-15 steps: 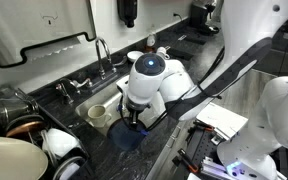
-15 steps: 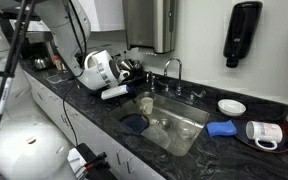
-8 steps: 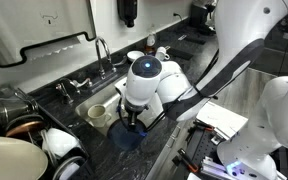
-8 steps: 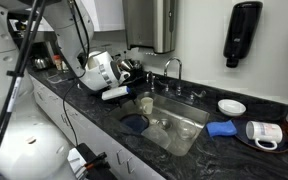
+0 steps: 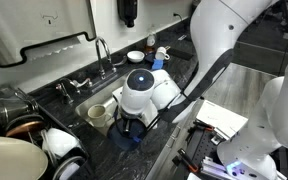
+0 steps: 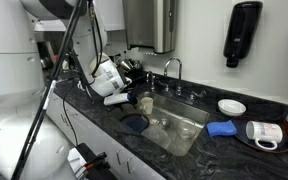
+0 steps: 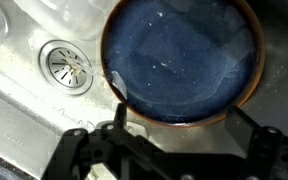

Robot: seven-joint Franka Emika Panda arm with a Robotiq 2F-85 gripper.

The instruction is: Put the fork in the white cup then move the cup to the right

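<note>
From where I stand, the dark blue dish point(image 5: 130, 137) sits in the bottom of the sink point(image 5: 76, 104), and everything gathers round it. The gripper point(image 5: 131, 123) hangs straight above the dish, pointing down at it, with the arm's round white wrist point(image 5: 140, 90) higher up over the same spot. In the wrist view the dish point(image 7: 179, 60) fills about a third of the picture, blue inside with a brown rim. The gripper's dark fingers point(image 7: 76, 148) reach in from the lower edge, below the dish's near rim. A thin pale strip point(image 7: 115, 84) crosses the dish's rim. I cannot tell what it is. The jaws are fully parted and have hold of nothing.

The white cup point(image 5: 97, 113) stands upright in the sink just beside the dish, on the side toward the tipped white crockery point(image 5: 54, 141). It is apart from the gripper. The drain point(image 7: 67, 65) lies near the dish's rim. The faucet point(image 5: 102, 50) rises at the sink's edge beyond the dish.
</note>
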